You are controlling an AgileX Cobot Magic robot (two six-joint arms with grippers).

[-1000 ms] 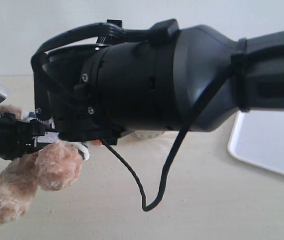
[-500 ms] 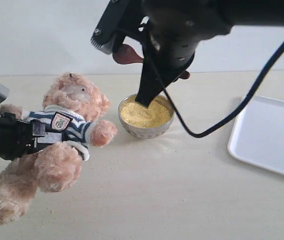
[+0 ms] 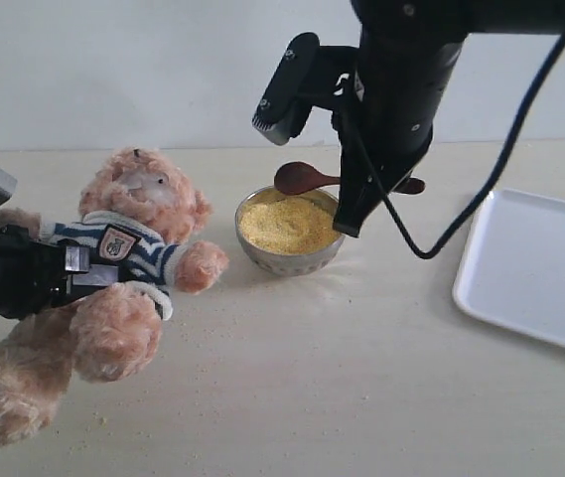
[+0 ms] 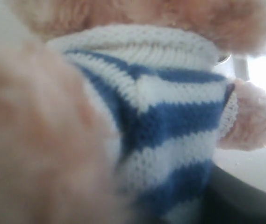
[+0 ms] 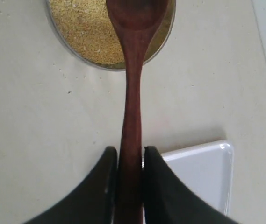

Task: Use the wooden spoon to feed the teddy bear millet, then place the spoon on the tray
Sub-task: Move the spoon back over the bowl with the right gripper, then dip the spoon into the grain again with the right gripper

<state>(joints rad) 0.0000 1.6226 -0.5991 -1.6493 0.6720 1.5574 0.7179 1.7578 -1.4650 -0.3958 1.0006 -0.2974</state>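
The teddy bear (image 3: pixel 138 194) is held up at the left of the table, and its striped shirt (image 4: pixel 170 112) fills the left wrist view. My left gripper (image 3: pixel 81 270) is shut on the bear's side. The millet (image 3: pixel 287 224) is heaped in a small metal bowl (image 3: pixel 289 260) beside the bear's paw. My right gripper (image 3: pixel 363 187) is shut on the handle of the wooden spoon (image 3: pixel 297 177). The spoon's oval bowl hovers over the millet (image 5: pixel 83 28). In the right wrist view the spoon (image 5: pixel 133 70) runs straight out from the gripper (image 5: pixel 130 151).
The white tray (image 3: pixel 535 268) lies at the right edge of the table, and one corner (image 5: pixel 198 177) shows under the right gripper. A black cable (image 3: pixel 431 243) hangs from the right arm above the table. Millet specks are scattered near the bear.
The right arm, which blocked the exterior camera a second ago, has pulled back and to the right. The spoon has come across from the bear to above the millet.
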